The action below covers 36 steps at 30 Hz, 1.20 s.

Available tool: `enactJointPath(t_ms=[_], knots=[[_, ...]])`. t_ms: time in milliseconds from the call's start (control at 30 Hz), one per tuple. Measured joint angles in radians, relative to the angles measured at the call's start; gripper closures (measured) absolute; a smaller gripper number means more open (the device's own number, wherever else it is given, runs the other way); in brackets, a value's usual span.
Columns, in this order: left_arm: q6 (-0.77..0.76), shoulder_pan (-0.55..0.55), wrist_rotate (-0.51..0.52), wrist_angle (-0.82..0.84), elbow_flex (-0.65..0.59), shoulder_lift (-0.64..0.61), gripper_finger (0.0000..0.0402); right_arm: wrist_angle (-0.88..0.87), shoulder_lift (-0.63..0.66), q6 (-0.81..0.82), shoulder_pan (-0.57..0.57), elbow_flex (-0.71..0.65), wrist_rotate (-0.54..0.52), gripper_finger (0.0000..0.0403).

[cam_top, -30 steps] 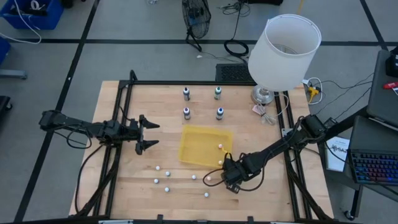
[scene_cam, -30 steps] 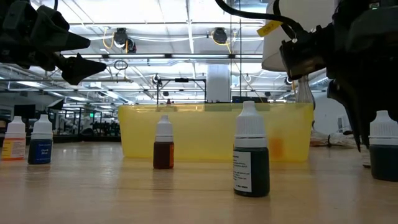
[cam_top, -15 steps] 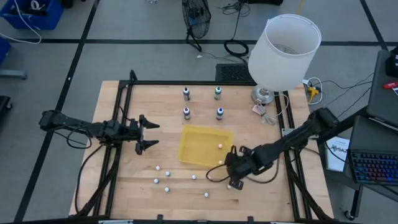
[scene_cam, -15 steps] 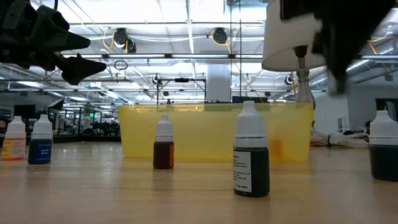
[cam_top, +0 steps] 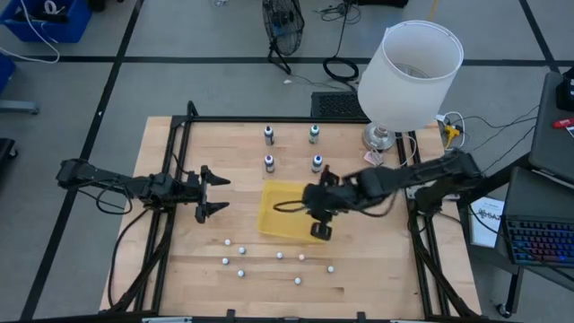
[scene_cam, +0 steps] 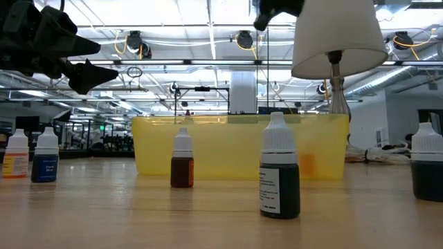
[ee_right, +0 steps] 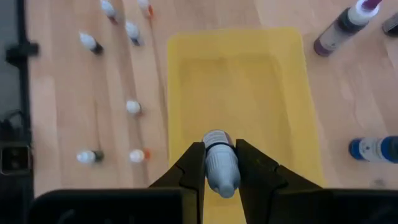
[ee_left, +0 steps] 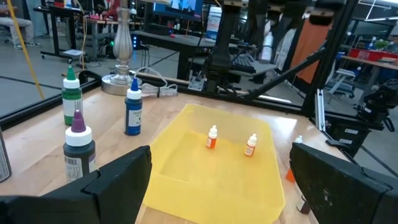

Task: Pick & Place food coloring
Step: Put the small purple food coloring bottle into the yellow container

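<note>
The food coloring shows as small white-capped dropper bottles: several stand on the table (cam_top: 241,252) near the near edge, and two orange ones (ee_left: 212,137) stand in the yellow tray (cam_top: 278,206). In the low view they are upright, one brown-red (scene_cam: 183,160) and one dark green (scene_cam: 279,169). My right gripper (cam_top: 319,231) hangs over the tray's near right part, shut on one small bottle (ee_right: 221,165). My left gripper (cam_top: 213,190) waits open above the table's left side, left of the tray, its fingers (ee_left: 118,180) framing the tray. My right gripper pinches a small dropper bottle at its pale cap (ee_right: 219,149) between the two fingers (ee_right: 193,169). The fingers point down from above. The bottle is lifted clear over the yellow tray (ee_right: 236,87); its body is in view between the fingers.
Four larger dropper bottles stand beyond the tray's far edge: green (ee_left: 71,93), blue (ee_left: 132,112), a purple-capped one (ee_left: 79,149) and one more (cam_top: 267,135). A white-shaded lamp (cam_top: 411,76) with its cable occupies the far right corner. A black frame (cam_top: 175,152) borders the table.
My right gripper has risen from the table by the tray's near right corner and swung toward the far and left, now standing over the tray. It has nearly left the low view. The left arm has kept still.
</note>
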State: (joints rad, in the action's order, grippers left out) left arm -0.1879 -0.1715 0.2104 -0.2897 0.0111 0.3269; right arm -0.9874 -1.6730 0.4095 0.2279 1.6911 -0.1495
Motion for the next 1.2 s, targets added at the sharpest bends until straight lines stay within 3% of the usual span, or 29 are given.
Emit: enactJointPath(t_ms=[100, 200, 433, 833, 1200], knots=[[0.0, 0.0, 0.0, 0.001, 0.0, 0.0, 0.0023, -0.089, -0.067, -0.03, -0.033, 0.017, 0.11, 0.0351], [0.0, 0.0, 0.0, 0.001, 0.0, 0.0, 0.0023, -0.091, -0.105, -0.035, -0.04, -0.027, 0.127, 0.0351], [0.0, 0.0, 0.0, 0.001, 0.0, 0.0, 0.0023, 0.102, -0.115, -0.037, -0.046, -0.205, 0.202, 0.0351], [0.0, 0.0, 0.0, 0.001, 0.0, 0.0, 0.0023, 0.291, -0.114, -0.034, -0.07, -0.424, 0.233, 0.0351], [0.0, 0.0, 0.0, 0.001, 0.0, 0.0, 0.0023, 0.367, -0.114, -0.034, -0.081, -0.517, 0.23, 0.0351]])
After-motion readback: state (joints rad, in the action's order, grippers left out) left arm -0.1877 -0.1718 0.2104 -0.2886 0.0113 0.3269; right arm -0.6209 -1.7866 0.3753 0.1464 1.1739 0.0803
